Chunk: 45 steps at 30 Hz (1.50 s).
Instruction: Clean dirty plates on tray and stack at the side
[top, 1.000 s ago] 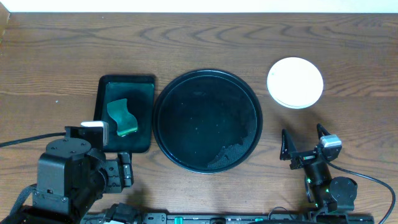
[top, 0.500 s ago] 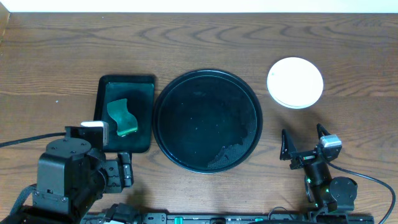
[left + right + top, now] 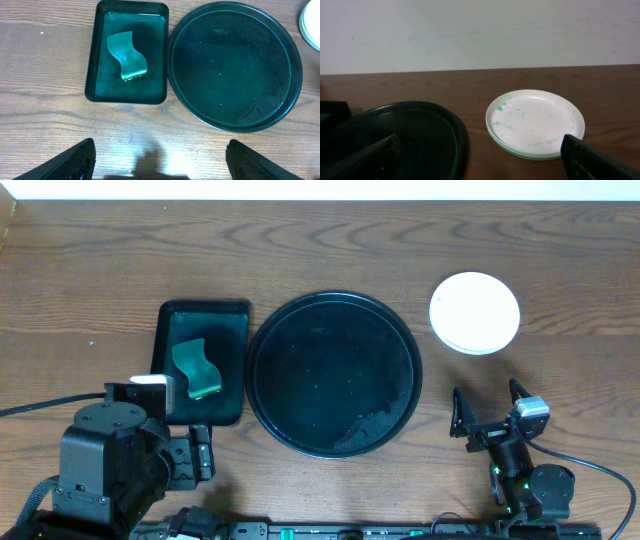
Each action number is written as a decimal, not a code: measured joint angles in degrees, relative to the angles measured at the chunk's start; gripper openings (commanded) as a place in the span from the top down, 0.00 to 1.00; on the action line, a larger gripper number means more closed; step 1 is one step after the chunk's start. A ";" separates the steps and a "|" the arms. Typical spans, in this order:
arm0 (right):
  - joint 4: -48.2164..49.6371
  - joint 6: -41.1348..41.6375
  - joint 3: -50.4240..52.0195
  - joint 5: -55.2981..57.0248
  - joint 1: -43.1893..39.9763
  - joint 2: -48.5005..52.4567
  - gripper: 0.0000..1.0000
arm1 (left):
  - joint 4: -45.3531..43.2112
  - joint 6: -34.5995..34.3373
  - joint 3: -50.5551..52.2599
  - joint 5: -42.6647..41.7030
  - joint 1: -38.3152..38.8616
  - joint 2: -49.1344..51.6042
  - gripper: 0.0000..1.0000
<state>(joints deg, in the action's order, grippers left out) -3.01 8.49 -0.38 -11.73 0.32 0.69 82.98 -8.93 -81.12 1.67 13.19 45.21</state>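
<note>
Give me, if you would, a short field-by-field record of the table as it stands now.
round black tray: mid-table, no plates on it
white plates: stacked on the table right of the round black tray, apart from it
top plate surface: faint green smears, seen from the right wrist
rectangular black tray: left of the round one, holds the sponge
green sponge: lying bent in the rectangular black tray
left claw: open, holding nothing
right claw: open, holding nothing, on the near side of the plates
</note>
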 measured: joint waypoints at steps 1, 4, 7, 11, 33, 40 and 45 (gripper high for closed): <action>-0.02 0.00 0.00 0.00 0.00 0.00 0.01 | 0.00 0.00 0.00 0.00 0.00 0.00 0.16; -0.02 0.00 0.00 0.00 0.00 0.00 0.01 | 0.00 0.00 0.00 0.00 0.00 0.00 0.17; -0.02 0.00 0.00 0.00 0.00 0.00 0.01 | 0.00 0.00 0.00 0.00 0.00 0.00 0.17; -0.02 0.00 0.00 0.00 0.00 0.00 0.01 | 0.00 0.00 0.00 0.00 0.00 0.00 0.17; -0.02 0.00 0.00 0.00 0.00 0.00 0.01 | 0.00 0.00 0.00 0.00 0.00 0.00 0.16; -0.02 0.00 0.00 0.00 0.00 0.00 0.01 | 0.09 0.00 0.00 0.00 0.00 0.00 0.17; -0.02 0.00 0.00 0.00 0.00 0.00 0.01 | 1.03 0.00 0.00 0.20 0.00 0.00 0.16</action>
<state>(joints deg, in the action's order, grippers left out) -3.03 8.49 -0.38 -11.73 0.32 0.69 84.01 -8.93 -81.12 1.87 13.19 45.21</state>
